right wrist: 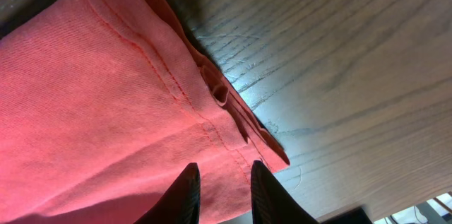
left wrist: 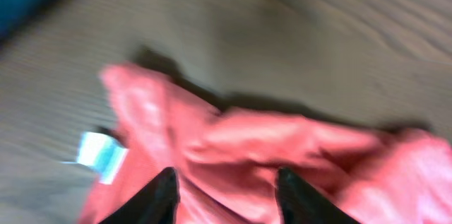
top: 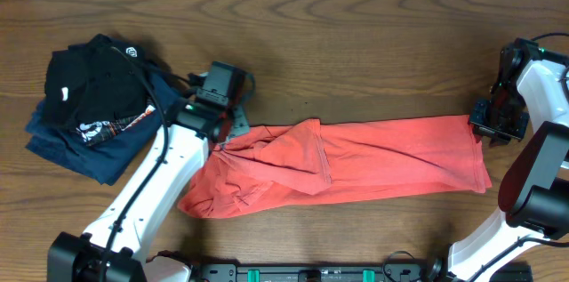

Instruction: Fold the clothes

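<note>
Left hand is seen with fingers apart over the bunched end of the coral-red T-shirt; nothing is gripped, though the wrist view is blurred.
T-shirt is laid across the surface, stretched from 9 to 3 o'clock and crumpled at the 9 o'clock end. Right hand is set at the 3 o'clock hem, fingers narrowly parted; a grip cannot be told. Dark folded garments are stacked at 10 o'clock of the shirt.

Wooden table bears coral T-shirt and dark folded garments.
</note>
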`<state>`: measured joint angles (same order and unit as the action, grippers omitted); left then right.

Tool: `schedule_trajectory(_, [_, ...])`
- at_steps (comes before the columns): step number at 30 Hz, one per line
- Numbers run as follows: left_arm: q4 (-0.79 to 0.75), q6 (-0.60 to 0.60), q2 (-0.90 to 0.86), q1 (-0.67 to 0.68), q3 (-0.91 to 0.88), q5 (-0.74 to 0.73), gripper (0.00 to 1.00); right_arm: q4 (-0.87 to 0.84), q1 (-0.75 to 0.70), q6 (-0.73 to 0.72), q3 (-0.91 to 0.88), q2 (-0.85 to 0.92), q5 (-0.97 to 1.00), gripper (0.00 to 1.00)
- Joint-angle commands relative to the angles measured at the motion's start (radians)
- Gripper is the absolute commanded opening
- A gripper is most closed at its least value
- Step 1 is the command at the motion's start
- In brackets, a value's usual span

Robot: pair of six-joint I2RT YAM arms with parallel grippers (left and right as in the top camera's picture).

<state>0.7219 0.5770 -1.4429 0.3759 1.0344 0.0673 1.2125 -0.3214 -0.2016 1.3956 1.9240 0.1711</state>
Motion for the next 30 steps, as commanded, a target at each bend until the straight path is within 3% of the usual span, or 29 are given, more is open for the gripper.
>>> schedule_trajectory(1, [-0.014,-0.008,-0.044,0.058,-0.002,-0.139,0.40,0.000,0.008,0.005,-0.003,-0.013,-0.004,0.23])
schedule_trajectory(18, [-0.114,0.053,-0.367,0.272,-0.003,-0.220,0.39,0.008,0.008,0.005,-0.003,-0.013,-0.004,0.24])
schedule_trajectory(22, [-0.114,-0.027,-0.363,0.248,0.002,-0.205,0.45,0.024,0.007,0.032,-0.003,-0.013,-0.028,0.24])
schedule_trajectory(30, [-0.018,-0.089,-0.198,0.138,0.075,-0.206,0.57,0.027,-0.041,0.135,-0.037,-0.013,-0.094,0.37])
